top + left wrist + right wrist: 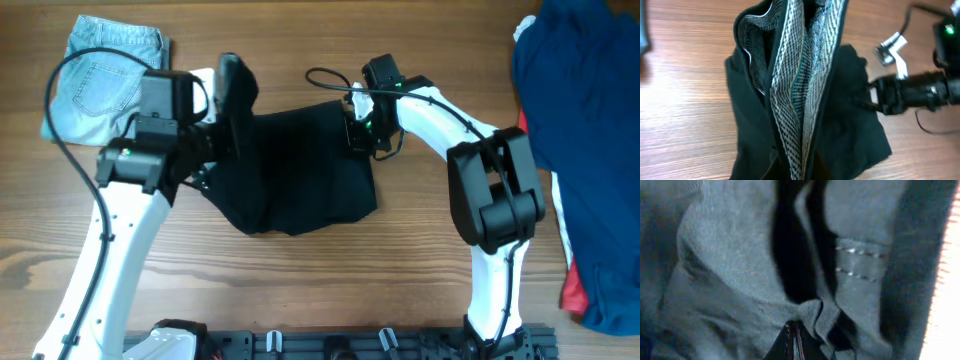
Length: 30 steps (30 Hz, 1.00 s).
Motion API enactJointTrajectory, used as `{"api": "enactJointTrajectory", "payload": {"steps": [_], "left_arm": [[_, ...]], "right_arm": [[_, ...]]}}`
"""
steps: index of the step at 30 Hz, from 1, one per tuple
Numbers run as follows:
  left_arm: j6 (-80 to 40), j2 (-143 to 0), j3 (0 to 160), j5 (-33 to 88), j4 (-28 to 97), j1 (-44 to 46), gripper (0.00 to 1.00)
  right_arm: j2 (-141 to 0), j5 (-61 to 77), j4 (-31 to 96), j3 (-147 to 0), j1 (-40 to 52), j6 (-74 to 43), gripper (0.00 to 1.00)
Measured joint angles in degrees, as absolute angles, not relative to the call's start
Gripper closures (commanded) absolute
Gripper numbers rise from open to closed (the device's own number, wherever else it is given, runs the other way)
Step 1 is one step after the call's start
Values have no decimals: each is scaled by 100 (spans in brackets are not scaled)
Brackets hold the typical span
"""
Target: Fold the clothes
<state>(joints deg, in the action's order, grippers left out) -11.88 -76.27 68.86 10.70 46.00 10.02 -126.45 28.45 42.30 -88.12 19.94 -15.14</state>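
Note:
The black shorts (pixel 300 170) lie in the middle of the table, bunched and partly lifted at the upper left corner. My left gripper (pixel 222 135) is shut on the left waistband corner; the left wrist view shows the pale patterned waistband lining (pixel 800 85) hanging from my jaws. My right gripper (pixel 360 130) is shut on the right upper edge of the shorts; in the right wrist view the fingertips (pixel 794 330) are pressed together on a fold of the dark cloth (pixel 740 270), which fills the frame.
Folded light-blue denim shorts (pixel 105 75) lie at the far left. A pile of blue cloth with a red piece (pixel 590 150) lies at the right edge. The right arm's black cable (pixel 335 78) loops over the table behind the shorts.

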Motion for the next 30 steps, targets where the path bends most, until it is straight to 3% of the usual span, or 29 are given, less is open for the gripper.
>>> {"api": "enactJointTrajectory", "payload": {"steps": [19, 23, 26, 28, 29, 30], "left_arm": [[-2235, -10156, 6893, 1028, 2696, 2661, 96], [-2357, -10298, 6893, 1028, 2606, 2770, 96], [-2443, -10298, 6893, 1031, 2587, 2770, 82], [-2484, -10298, 6895, 1079, 2517, 2770, 58], [-2504, -10298, 6897, 1131, 2456, 2777, 51], [-2539, -10298, 6901, 1179, 2410, 2792, 37]], "right_arm": [[-12643, 3120, 4213, -8945, 1826, -1649, 95], [-12119, 3173, 4375, -9249, 1402, -1688, 82], [-11198, 3199, 4305, -9406, 884, -1778, 65], [-10722, 3214, 4298, -9476, 591, -1839, 50], [-10499, 3214, 4298, -9518, 419, -1822, 47], [-10304, 3214, 4313, -9553, 246, -1870, 43]]}}
